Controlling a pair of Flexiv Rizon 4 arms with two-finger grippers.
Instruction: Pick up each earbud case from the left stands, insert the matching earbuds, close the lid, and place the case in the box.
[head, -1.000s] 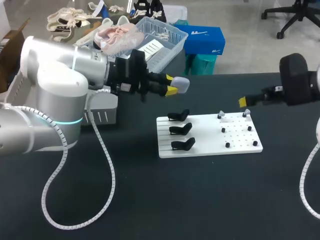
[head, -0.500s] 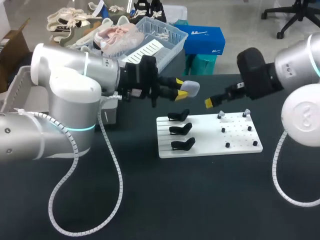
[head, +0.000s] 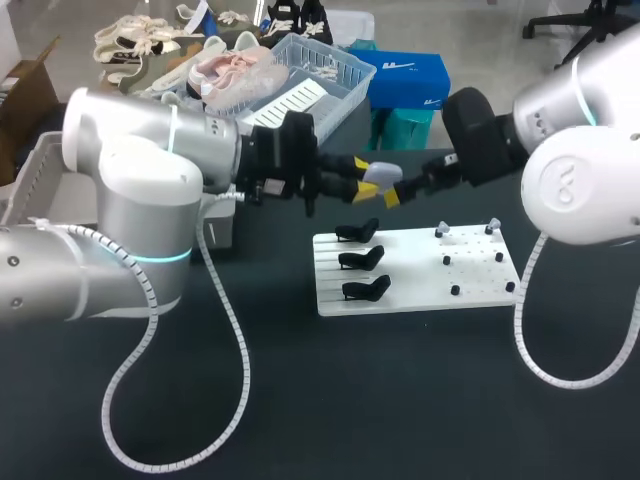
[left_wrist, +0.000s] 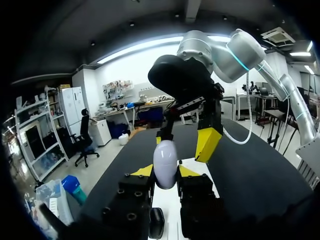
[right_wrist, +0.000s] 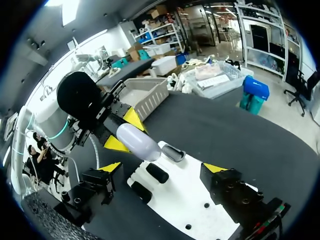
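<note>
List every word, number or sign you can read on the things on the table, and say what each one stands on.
None can be read on anything on the table.
earbud case, held in the left jaws: plain pale shell, no print showing.
white board: plain, only slots, holes and small pegs.
black stands: no marks to be seen.

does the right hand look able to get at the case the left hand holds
Probably yes: the case sticks out past the left hand's fingertips, and the open right hand faces it, nothing between.
</note>
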